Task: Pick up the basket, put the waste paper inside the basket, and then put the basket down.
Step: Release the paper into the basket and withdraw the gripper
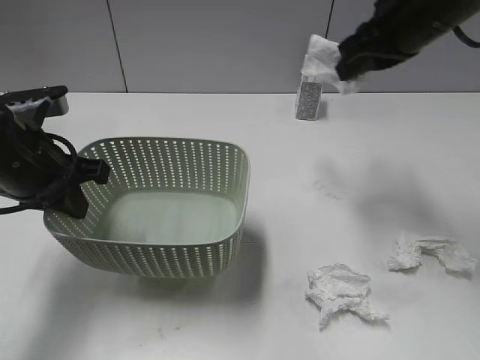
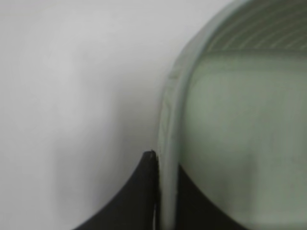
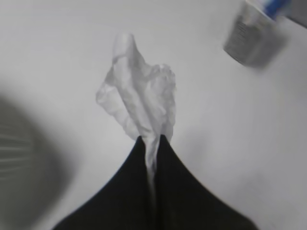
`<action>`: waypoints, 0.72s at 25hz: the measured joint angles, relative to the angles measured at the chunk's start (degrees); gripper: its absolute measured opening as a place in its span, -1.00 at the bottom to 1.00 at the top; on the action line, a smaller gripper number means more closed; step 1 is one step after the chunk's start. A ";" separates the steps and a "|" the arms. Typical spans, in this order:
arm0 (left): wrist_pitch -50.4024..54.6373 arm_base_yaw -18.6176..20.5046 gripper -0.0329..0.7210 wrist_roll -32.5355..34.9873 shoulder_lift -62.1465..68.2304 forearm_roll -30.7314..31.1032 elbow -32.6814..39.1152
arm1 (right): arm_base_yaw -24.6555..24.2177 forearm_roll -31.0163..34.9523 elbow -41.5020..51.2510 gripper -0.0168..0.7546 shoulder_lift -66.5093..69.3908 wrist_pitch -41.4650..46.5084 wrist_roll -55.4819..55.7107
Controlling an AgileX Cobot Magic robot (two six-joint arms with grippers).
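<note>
The pale green basket [image 1: 172, 210] is tilted, its left end raised off the white table. My left gripper [image 1: 88, 186] is shut on the basket's left rim; in the left wrist view the rim [image 2: 169, 143] runs between the jaws [image 2: 165, 165]. My right gripper [image 1: 341, 71] is high at the back right, shut on a wad of waste paper [image 1: 322, 58]; that wad [image 3: 139, 98] hangs from the jaws [image 3: 152, 140] in the right wrist view. Two more wads lie on the table at front right: one [image 1: 341, 291] nearer me, one [image 1: 431, 253] further right.
A small upright white-grey carton [image 1: 308, 100] stands at the back of the table, just below the held wad; it also shows in the right wrist view [image 3: 252, 36]. A grey wall runs behind the table.
</note>
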 joint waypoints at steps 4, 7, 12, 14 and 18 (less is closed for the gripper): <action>0.00 0.00 -0.91 0.00 0.00 0.54 0.00 | 10.18 3.19 0.00 -0.90 -2.02 0.28 -0.13; 0.00 0.00 -0.91 0.00 0.00 0.60 0.00 | 16.45 4.68 0.00 -0.90 -0.78 0.37 -0.19; 0.00 0.00 -0.91 -0.06 0.00 0.60 0.00 | 22.97 5.33 0.00 -0.34 3.83 -0.03 -0.19; 0.00 0.00 -0.91 -0.06 0.00 0.60 0.00 | 23.51 5.48 0.00 0.12 5.54 -0.03 0.03; 0.05 0.00 -0.91 -0.06 0.00 0.70 0.00 | 23.46 2.53 -0.85 0.67 6.29 0.78 2.03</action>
